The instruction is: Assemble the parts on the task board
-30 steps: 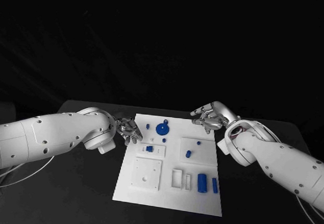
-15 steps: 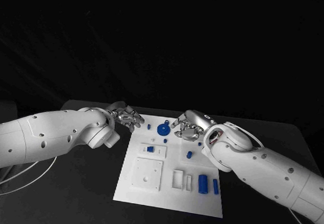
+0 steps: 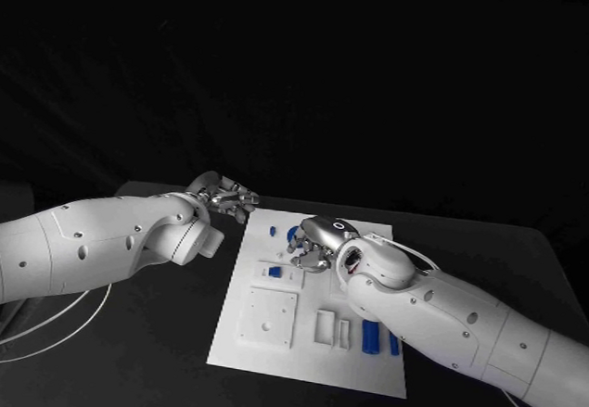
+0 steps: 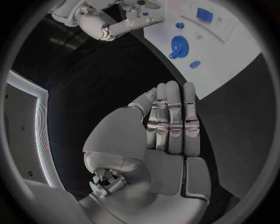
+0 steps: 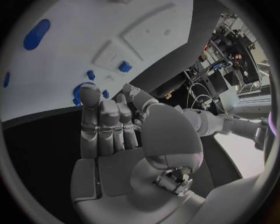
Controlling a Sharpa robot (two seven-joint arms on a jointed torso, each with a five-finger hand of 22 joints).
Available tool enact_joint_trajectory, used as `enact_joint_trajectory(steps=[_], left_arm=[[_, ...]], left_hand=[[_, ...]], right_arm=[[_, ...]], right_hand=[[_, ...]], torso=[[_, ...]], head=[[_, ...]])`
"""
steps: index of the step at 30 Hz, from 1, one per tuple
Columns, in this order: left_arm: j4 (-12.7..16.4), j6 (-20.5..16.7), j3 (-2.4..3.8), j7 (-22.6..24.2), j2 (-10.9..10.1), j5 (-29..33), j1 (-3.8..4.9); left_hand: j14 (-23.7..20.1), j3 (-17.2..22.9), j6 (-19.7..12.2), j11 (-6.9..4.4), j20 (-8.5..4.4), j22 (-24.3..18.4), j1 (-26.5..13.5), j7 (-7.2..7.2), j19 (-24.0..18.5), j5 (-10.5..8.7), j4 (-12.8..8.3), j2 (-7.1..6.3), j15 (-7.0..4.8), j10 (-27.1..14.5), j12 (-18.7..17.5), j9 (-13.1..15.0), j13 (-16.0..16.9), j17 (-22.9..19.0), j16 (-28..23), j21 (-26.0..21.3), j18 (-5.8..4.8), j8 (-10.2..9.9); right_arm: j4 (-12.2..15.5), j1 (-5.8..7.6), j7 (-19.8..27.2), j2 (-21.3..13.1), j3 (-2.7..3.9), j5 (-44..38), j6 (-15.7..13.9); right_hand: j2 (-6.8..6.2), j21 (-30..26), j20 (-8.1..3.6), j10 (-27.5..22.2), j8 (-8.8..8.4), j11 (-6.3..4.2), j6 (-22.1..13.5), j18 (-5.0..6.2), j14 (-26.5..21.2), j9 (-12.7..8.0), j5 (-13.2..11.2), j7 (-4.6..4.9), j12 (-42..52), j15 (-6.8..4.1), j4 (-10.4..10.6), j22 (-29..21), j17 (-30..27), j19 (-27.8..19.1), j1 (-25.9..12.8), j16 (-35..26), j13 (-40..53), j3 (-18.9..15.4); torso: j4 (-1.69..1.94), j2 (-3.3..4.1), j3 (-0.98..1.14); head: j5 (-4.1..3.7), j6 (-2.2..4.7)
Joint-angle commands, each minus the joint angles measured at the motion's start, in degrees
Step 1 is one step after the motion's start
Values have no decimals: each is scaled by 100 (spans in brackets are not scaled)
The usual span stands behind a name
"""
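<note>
The white task board (image 3: 270,339) lies in the middle of the black table. My right hand (image 3: 312,245) hovers over its far part, fingers stretched toward the blue gear (image 5: 76,92), holding nothing; the gear (image 4: 179,46) stands on the board. My left hand (image 3: 222,195) is off the board's far left corner with its fingers (image 4: 170,119) straight, side by side and empty. A small blue block (image 3: 273,271) sits left of centre on the board. Two blue cylinders (image 3: 370,336) lie near the board's front right, partly covered by my right forearm. Small blue pegs (image 5: 91,74) stand close to the gear.
Raised white square plates (image 3: 269,315) and a slotted holder (image 3: 323,325) occupy the board's near half. Bare black table (image 3: 166,326) spreads to the left of the board. My right forearm (image 3: 448,320) crosses the board's right side.
My right hand has swung from the board's far right edge to above the gear. My left hand has drawn back from the board's left edge to its far left corner.
</note>
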Motion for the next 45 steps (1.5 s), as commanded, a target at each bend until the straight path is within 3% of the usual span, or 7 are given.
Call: enact_joint_trajectory(steps=[1, 8, 11, 13, 21, 36, 45], left_arm=[[15, -489, 7, 412, 32, 417, 20], [29, -657, 7, 550, 91, 593, 35], [38, -704, 7, 613, 109, 650, 39], [40, -719, 7, 657, 119, 697, 41], [26, -732, 7, 721, 156, 794, 49], [-10, -706, 7, 714, 199, 855, 50], [-19, -680, 7, 696, 215, 870, 50]], left_hand=[[2, -10, 37, -1, -12, 5, 0, 15, 31, 8, -6, -42, 1, 35, -20, -4, -8, 5, -20, -14, 33, 12], [4, -8, 46, 0, -13, 22, 3, 16, 38, 16, -10, -47, 0, 35, -23, -10, -9, 14, -30, -30, 35, 17], [5, -6, 52, 0, -13, 32, 7, 15, 39, 18, -14, -49, 1, 34, -25, -10, -9, 18, -36, -38, 35, 20], [6, -6, 56, -1, -14, 42, 12, 15, 42, 21, -19, -51, 0, 36, -25, -10, -9, 21, -40, -44, 36, 21], [-1, -6, 47, 3, -11, 58, 14, 20, 37, 20, -25, -57, 3, 25, -33, -12, -12, 25, -51, -57, 35, 16], [-8, -6, 34, 7, -6, 80, 6, 23, 35, 16, -23, -55, 8, 16, -40, -13, -13, 33, -66, -82, 35, 15], [-15, -7, 17, 11, -1, 93, -3, 25, 40, 14, -13, -54, 13, 6, -45, -14, -13, 39, -79, -114, 34, 14]], right_arm=[[-125, 2, -76, 131, -65, -418, 38], [-427, -17, -133, 481, -304, -631, -216], [-517, -35, -205, 576, -360, -727, -340], [-574, -45, -274, 628, -396, -783, -429], [-709, -85, -455, 764, -561, -869, -671], [-853, -132, -444, 863, -634, -889, -605], [-915, -160, -379, 901, -654, -848, -474]], right_hand=[[-54, -3, 38, 52, -20, -9, -38, -51, -13, -6, -9, 4, -18, 36, 8, 33, -1, 89, 17, 30, 33, 10], [-91, -26, 41, 82, -20, -4, -71, -52, -7, -7, -149, 7, -19, 40, 63, 76, 4, 118, 36, 66, 83, -79], [-104, -26, 42, 88, -21, -3, -81, -52, -5, -7, -173, 9, -19, 41, 81, 93, 8, 127, 51, 82, 98, -90], [-125, -31, 44, 105, -21, 2, -111, -51, -2, -10, -355, 14, -7, 43, 96, 105, 16, 138, 73, 101, 115, -107], [-246, -107, 66, 102, -26, 36, -371, -28, -8, -29, -394, 84, -67, 67, 144, 170, -10, 169, 122, 121, 116, 128], [-340, -191, 98, 84, -24, 78, -720, 5, -15, -36, -368, 152, -108, 97, 167, 224, -46, 193, 169, 125, 90, -13], [-306, -208, 92, 87, -23, 61, -626, -3, -18, -36, -88, 136, -78, 88, 78, 293, -46, 201, 119, 144, 115, 164]], torso=[[4, 5, 4], [12, 10, 0], [4, 6, -4], [4, 6, -8], [2, 7, 0], [-9, 6, 14], [-8, 6, 15]], head=[[16, -6], [28, -22], [41, -27], [51, -29], [61, -39], [81, -72], [83, -90]])
